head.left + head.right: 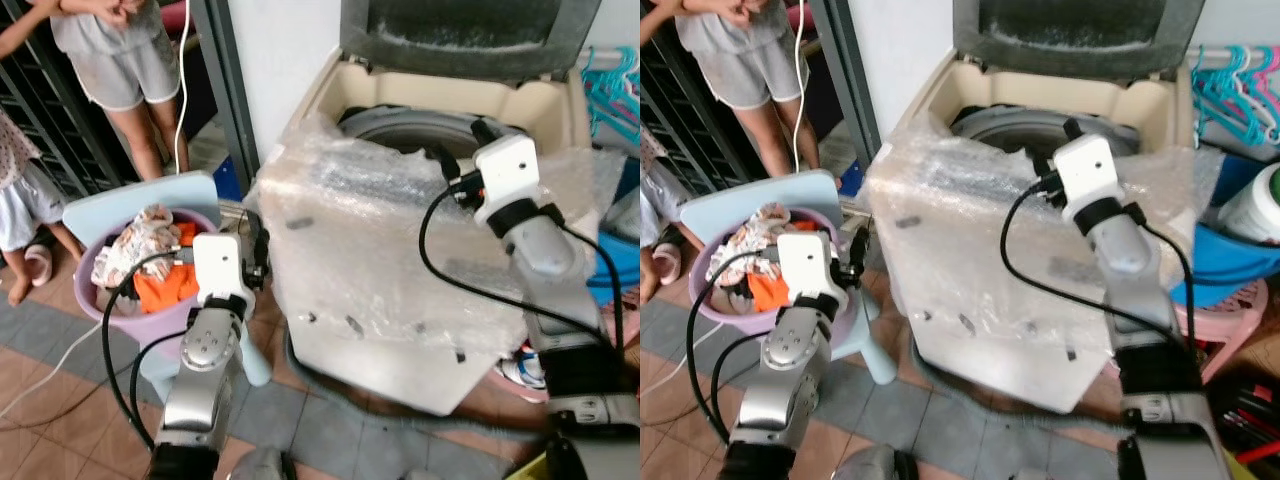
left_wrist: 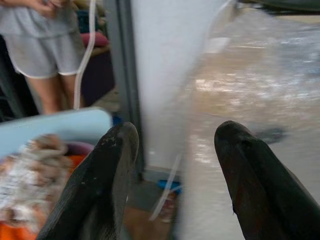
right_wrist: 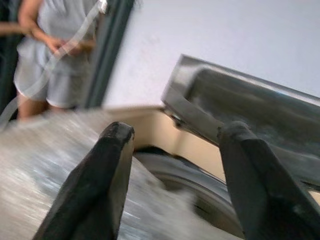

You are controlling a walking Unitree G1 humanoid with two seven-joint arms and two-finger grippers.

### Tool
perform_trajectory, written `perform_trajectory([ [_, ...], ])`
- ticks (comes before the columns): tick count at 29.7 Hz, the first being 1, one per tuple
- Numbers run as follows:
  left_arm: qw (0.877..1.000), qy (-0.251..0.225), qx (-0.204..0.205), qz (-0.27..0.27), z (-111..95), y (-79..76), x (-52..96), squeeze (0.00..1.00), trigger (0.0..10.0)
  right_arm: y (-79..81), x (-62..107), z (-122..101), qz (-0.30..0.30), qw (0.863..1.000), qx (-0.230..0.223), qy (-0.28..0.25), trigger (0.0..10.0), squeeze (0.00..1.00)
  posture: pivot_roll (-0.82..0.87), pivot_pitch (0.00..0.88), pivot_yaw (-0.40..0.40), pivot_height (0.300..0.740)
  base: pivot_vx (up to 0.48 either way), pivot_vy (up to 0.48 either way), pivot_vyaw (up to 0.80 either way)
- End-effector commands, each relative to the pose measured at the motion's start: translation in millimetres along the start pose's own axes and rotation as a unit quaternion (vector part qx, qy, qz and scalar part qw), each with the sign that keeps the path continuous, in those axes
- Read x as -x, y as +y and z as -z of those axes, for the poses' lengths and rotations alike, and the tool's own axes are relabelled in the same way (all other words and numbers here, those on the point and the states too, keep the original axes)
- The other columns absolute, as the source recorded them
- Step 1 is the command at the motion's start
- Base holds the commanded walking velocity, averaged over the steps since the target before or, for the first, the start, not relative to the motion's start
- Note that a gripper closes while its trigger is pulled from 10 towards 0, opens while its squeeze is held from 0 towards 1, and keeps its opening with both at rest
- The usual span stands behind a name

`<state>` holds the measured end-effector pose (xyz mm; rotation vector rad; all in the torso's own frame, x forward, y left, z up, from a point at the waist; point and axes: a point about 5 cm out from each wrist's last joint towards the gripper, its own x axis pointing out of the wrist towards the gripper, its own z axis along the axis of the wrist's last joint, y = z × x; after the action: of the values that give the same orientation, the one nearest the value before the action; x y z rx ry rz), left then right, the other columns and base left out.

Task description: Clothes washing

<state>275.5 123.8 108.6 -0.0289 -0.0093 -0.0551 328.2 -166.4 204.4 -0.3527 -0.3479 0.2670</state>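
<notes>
Right gripper (image 3: 170, 180), upper right of centre in the left eye view, is raised over the front rim of the washing machine (image 1: 400, 300); its two black fingers (image 3: 95, 185) stand wide apart with nothing between them, aimed toward the drum opening (image 1: 410, 130) beneath the raised lid (image 1: 470, 35). Left gripper (image 2: 175, 180), at lower left, hovers between the lilac basin (image 1: 105, 305) and the machine's plastic-wrapped side; its fingers (image 2: 100, 185) are likewise spread wide and empty, touching nothing that can be seen.

Clothes (image 1: 150, 255), a heap of white patterned fabric and an orange garment, lie in the basin, which rests on a pale blue chair (image 1: 130, 195) at centre left, just beside the machine. None are held.

Judged risks:
- Loose plastic wrap (image 1: 330, 180) covers the machine's top edge and front. A finger sweeping toward the drum could snag it, tearing it or dragging it into the opening.
- The basin sits high on the chair seat. A sideways push from the left arm during a grasp could tip it and spill the load.
- A black cable (image 1: 450, 270) loops from the right wrist across the machine's front and could catch on the rim.
- Two people (image 1: 115, 60) stand at upper left, near the basin, within likely reach of an arm swing.
</notes>
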Motion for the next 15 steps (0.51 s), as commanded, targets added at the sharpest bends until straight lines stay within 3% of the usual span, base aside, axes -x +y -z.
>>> perform_trajectory([
  [1,1.0,-0.002,0.0,-0.004,-2.3,0.3,-0.3,0.0,10.0,-3.8,4.2,-1.4,0.019,1.0,-0.011,0.003,10.0,1.0,-0.07,0.0,0.097,0.74,0.0,0.48,0.0],
  [5,1.0,-0.003,-0.005,-0.011,-2.7,2.4,-0.3,0.0,10.0,0.1,9.4,2.1,0.042,0.998,-0.05,0.021,10.0,1.0,-0.07,0.0,0.099,0.74,0.0,0.48,0.0],
  [11,1.0,-0.004,-0.006,-0.019,-3.0,4.3,-1.1,0.0,10.0,8.8,19.6,6.5,0.045,0.996,-0.068,0.036,10.0,1.0,-0.07,0.0,0.094,0.74,0.0,0.48,0.0],
  [15,1.0,-0.012,-0.008,-0.026,-4.1,4.8,-1.8,0.0,10.0,15.4,27.6,10.3,0.035,0.995,-0.077,0.05,10.0,1.0,-0.07,0.0,0.092,0.74,0.0,0.416,0.68],
])
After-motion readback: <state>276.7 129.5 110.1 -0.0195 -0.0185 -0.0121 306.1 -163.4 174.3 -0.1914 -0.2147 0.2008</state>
